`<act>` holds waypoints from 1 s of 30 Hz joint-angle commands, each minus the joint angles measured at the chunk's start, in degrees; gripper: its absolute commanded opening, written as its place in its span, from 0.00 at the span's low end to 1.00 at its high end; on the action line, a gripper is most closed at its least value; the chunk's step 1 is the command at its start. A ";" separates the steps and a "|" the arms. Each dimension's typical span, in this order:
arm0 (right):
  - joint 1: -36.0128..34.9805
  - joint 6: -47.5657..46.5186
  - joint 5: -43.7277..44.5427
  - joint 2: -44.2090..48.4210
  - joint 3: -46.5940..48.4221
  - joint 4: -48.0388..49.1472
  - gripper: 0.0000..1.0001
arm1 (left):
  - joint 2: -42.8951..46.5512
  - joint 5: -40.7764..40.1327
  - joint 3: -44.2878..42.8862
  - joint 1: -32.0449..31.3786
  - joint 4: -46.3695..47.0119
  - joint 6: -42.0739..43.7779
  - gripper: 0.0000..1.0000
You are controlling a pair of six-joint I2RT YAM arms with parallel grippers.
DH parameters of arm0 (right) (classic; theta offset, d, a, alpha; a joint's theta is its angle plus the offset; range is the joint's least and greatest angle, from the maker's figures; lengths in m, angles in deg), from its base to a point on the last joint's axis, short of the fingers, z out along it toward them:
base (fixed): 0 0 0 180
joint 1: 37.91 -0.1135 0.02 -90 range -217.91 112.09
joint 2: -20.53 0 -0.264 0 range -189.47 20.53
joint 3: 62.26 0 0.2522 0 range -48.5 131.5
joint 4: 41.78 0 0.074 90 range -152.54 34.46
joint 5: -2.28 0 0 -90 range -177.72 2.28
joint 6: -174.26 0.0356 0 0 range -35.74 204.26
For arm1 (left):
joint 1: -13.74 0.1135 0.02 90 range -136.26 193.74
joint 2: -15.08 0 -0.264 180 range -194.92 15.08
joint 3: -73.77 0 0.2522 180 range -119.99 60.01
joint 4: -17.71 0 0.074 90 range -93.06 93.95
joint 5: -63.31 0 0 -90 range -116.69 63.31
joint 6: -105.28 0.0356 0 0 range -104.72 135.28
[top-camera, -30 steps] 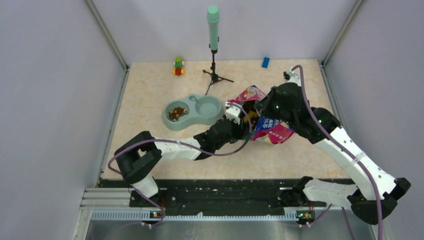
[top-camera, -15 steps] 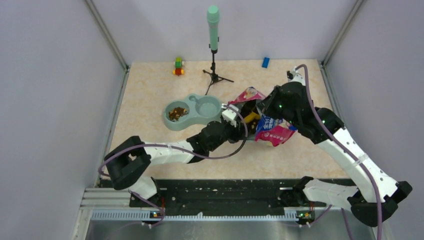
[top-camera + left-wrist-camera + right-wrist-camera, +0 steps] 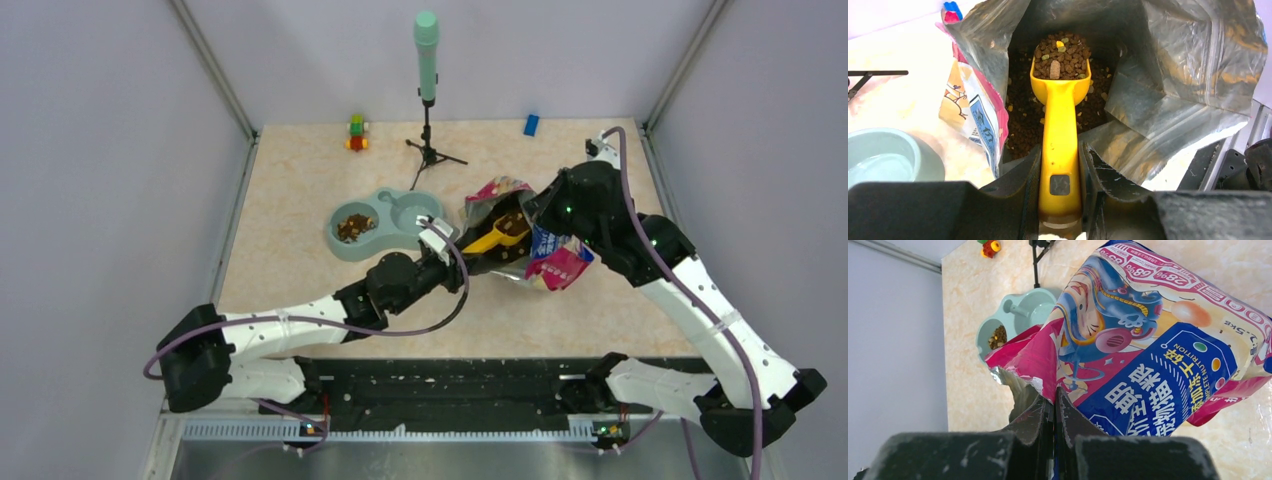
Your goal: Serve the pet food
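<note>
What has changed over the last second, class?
The left fingers, shut on the scoop, drew it back leftward, partway out of the bag, heaped with pet food. The right fingers still pinch the bag; the bowl stayed put.

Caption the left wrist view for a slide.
A yellow scoop heaped with pet food, held inside the open bag.

Left wrist view: the pale green plastic bowl [image 3: 923, 162] is cut off by the left edge. At bottom centre, the yellow plastic scoop [image 3: 1060, 115] has its handle end visible between the fingers of my left gripper [image 3: 1060, 152]. Right wrist view: the glossy pink-and-blue foil bag [image 3: 1153, 345] runs off the right edge.
</note>
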 commanded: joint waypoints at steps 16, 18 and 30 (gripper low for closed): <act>1.31 -1.75 3.89 0.40 4.70 -1.47 0.00 | 16.70 -3.69 1.86 -3.04 -15.62 2.42 0.00; 1.31 -1.84 3.84 0.23 4.92 -1.53 0.00 | 17.97 -4.77 2.08 -3.06 -17.02 2.45 0.00; 1.31 -1.88 2.98 -0.24 5.25 -1.33 0.00 | 12.98 -4.43 -6.08 -3.15 -35.06 0.20 0.00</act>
